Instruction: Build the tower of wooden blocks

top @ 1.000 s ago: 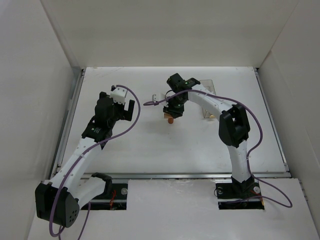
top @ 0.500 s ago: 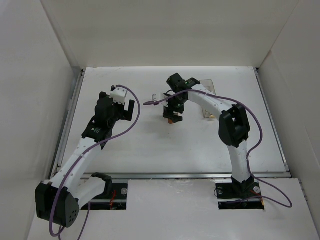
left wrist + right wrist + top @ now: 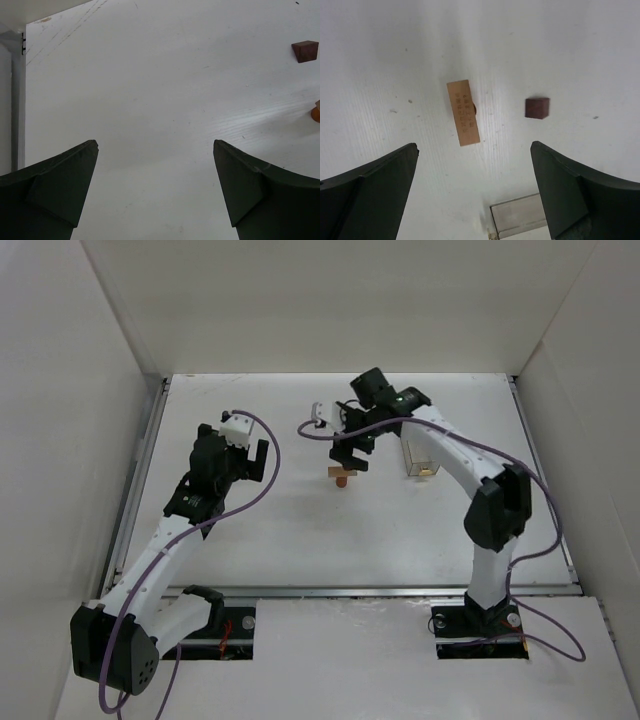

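Note:
A pale tan flat bar [image 3: 463, 112] lies across an orange-brown round piece [image 3: 474, 107], of which only a sliver shows under it; from above the small stack [image 3: 342, 474] stands mid-table. A dark red-brown piece [image 3: 537, 108] sits alone on the table behind the bar, also seen in the left wrist view [image 3: 305, 51]. My right gripper [image 3: 474, 147] hangs open above the stack, touching nothing; from above it is just behind the stack [image 3: 348, 456]. My left gripper [image 3: 155, 142] is open and empty over bare table, left of the stack [image 3: 256, 456].
A clear plastic box [image 3: 420, 454] stands right of the stack; its corner shows below the right gripper [image 3: 520, 215]. White walls enclose the table on three sides. The table's left edge rail [image 3: 17, 100] shows in the left wrist view.
The right gripper has opened, let go of the tan bar on the round piece, and risen back away from it. The right elbow swung right. The left arm has not moved.

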